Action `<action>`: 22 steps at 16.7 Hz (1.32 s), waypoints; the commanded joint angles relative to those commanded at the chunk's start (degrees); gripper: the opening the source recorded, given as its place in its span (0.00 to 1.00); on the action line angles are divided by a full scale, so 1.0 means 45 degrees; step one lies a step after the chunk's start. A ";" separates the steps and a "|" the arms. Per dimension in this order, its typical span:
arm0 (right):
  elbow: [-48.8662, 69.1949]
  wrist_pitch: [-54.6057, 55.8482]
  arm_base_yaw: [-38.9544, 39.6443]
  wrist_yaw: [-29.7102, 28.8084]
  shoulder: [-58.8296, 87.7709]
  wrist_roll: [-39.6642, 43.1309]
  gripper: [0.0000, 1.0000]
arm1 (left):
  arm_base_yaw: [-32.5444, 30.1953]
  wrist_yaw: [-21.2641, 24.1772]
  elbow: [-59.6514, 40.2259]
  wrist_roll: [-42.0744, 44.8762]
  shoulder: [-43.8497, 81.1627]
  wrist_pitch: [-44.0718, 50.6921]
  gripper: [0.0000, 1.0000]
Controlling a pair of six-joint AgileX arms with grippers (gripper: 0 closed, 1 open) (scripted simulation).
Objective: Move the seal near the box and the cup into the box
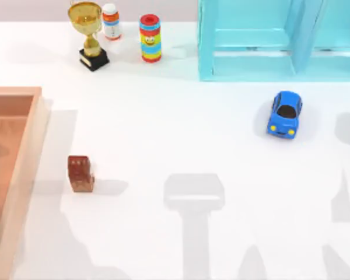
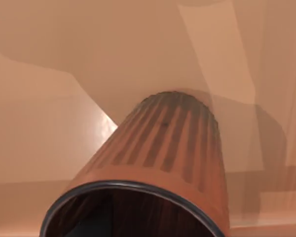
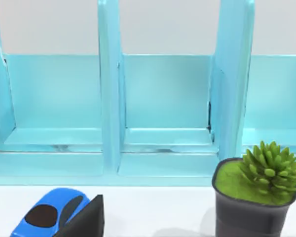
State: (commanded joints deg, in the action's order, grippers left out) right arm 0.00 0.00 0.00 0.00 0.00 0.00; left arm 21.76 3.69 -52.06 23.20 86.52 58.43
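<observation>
Wooden box (image 1: 23,151), cut off at left, hides the cup (image 2: 158,163); gripper states cannot be told.

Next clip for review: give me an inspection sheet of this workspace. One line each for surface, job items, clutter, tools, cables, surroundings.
Surface: white table, with arm shadows across its near part.
Job's things: seal upright on the table, just right of the box, apart from its rim. Cup seen close in the left wrist view, over the box's reddish-brown inside; whether it rests there or is held, cannot tell.
Clutter: gold trophy, white bottle, striped can, blue toy car, potted plant.
Tools: a dark edge in the right wrist view; state cannot tell.
Cables: nothing seen.
Surroundings: turquoise shelf unit at the back.
</observation>
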 joint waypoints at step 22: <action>0.0000 0.0000 0.0000 0.0000 0.0000 0.0000 1.00 | -0.0082 -0.0200 -0.4330 -0.0074 -0.0711 0.5116 1.00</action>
State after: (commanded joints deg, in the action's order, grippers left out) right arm 0.00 0.00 0.00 0.00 0.00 0.00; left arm 21.39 2.79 -71.55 22.87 83.32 81.46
